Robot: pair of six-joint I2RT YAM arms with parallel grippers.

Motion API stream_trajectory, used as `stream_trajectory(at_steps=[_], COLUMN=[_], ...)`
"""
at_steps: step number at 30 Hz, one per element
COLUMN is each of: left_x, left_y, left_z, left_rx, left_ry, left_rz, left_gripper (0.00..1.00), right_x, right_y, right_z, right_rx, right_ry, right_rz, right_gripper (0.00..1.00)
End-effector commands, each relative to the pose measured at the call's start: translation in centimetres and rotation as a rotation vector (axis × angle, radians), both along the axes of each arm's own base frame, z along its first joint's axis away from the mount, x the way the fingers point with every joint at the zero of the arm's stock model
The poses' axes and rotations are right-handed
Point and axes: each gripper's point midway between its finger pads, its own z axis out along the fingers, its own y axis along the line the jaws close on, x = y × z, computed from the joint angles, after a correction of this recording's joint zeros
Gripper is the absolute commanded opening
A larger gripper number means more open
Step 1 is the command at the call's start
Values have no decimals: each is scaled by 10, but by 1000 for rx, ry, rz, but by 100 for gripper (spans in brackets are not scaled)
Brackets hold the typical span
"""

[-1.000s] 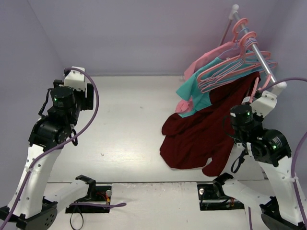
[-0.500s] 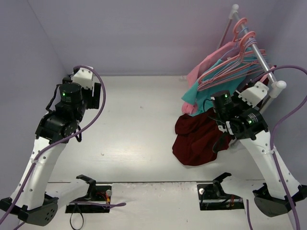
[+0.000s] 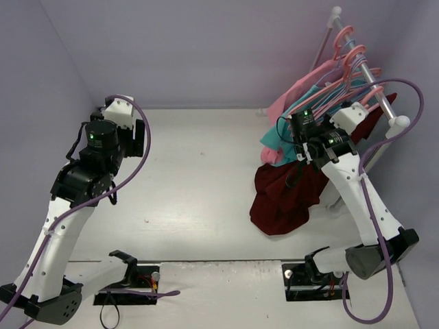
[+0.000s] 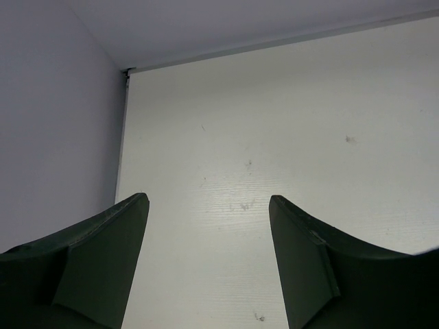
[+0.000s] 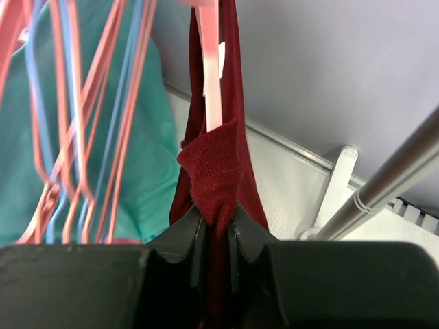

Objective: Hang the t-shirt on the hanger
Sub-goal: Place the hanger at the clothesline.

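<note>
Above the white table (image 3: 199, 171), at two o'clock, the right gripper (image 5: 216, 221) pinches the t-shirt (image 5: 218, 164) just under the hanger (image 5: 211, 75); the left gripper (image 4: 209, 205) is spread.

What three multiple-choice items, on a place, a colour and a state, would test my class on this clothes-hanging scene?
1. Where does the rail with the hangers stand?
A far right corner; B far left corner; C near edge, middle.
2. What colour is the t-shirt pinched by the right gripper?
A teal; B dark red; C white.
3. How is the left gripper?
A open and empty; B shut on cloth; C shut on a hanger.

Answers:
1 A: the top view shows it at the far right.
2 B: the right wrist view shows maroon cloth between the fingers.
3 A: its two sides stand apart over bare table.
</note>
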Motion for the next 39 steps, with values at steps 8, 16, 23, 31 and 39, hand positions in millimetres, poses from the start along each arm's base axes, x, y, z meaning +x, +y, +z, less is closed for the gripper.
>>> stream_trajectory(at_steps=[8, 16, 23, 31, 39], left_x=[-7, -8, -10, -14, -22], left_y=[3, 2, 7, 8, 14], left_z=[18, 10, 11, 21, 54], left_rx=[6, 5, 27, 15, -9], left_ry=[-78, -63, -69, -94, -164], left_rz=[-2, -5, 8, 9, 21], left_gripper=[67, 67, 66, 67, 76], right_x=[23, 36, 47, 49, 14], right_y=[-31, -28, -20, -13, 0], right_z=[40, 23, -6, 15, 77], right_rx=[80, 117, 141, 110, 70], right_ry=[-204, -175, -132, -134, -206], right_rz=[-114, -87, -57, 6, 159], right_gripper=[0, 0, 8, 69, 100])
